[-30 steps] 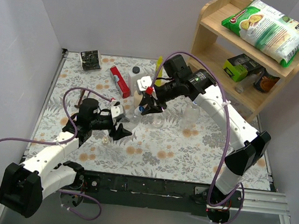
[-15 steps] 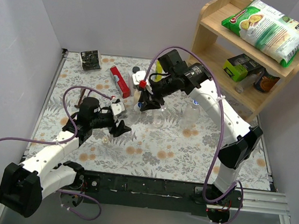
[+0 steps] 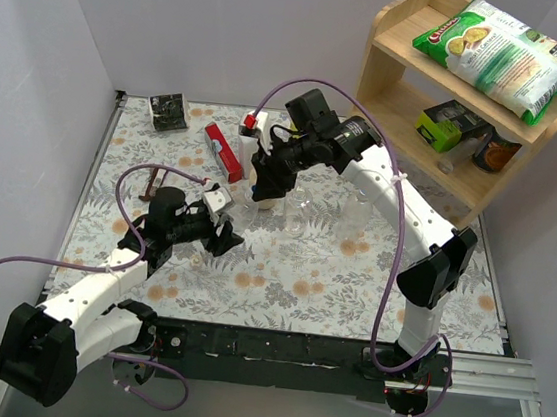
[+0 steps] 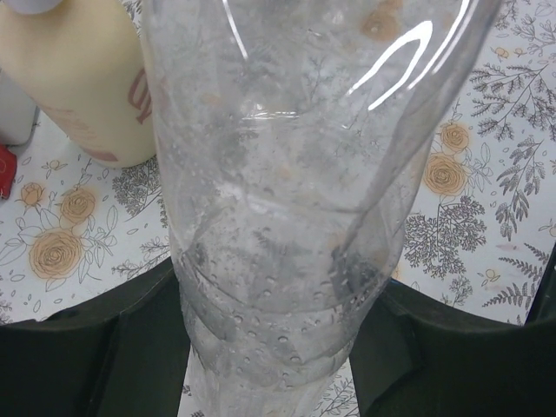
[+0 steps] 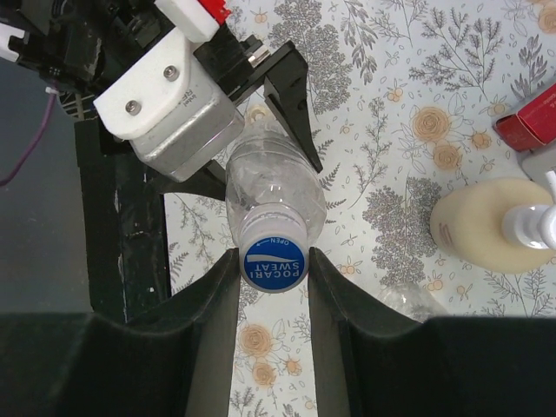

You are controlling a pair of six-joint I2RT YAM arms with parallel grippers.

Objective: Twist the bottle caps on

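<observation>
My left gripper (image 4: 278, 347) is shut on the lower body of a clear bottle (image 4: 278, 174) and holds it upright; its fingers (image 4: 113, 347) press on both sides. In the right wrist view that bottle (image 5: 274, 187) is seen from above, with a blue cap (image 5: 274, 261) sitting on its neck. My right gripper (image 5: 274, 265) is shut on the blue cap, with a finger touching each side. In the top view the right gripper (image 3: 263, 197) hangs over the left gripper (image 3: 223, 234). A small pale cap (image 3: 195, 256) lies by the left gripper.
A beige pump bottle (image 5: 482, 226) stands just beyond the held bottle, with a red box (image 3: 222, 152) behind it. Two other clear bottles (image 3: 359, 206) (image 3: 298, 218) are at mid-table. A dark box (image 3: 169, 111) is at the back left. A wooden shelf (image 3: 452, 98) is on the right.
My right arm moved slightly left and back, keeping hold of the blue cap at the top of the held bottle. The left gripper has barely moved.
</observation>
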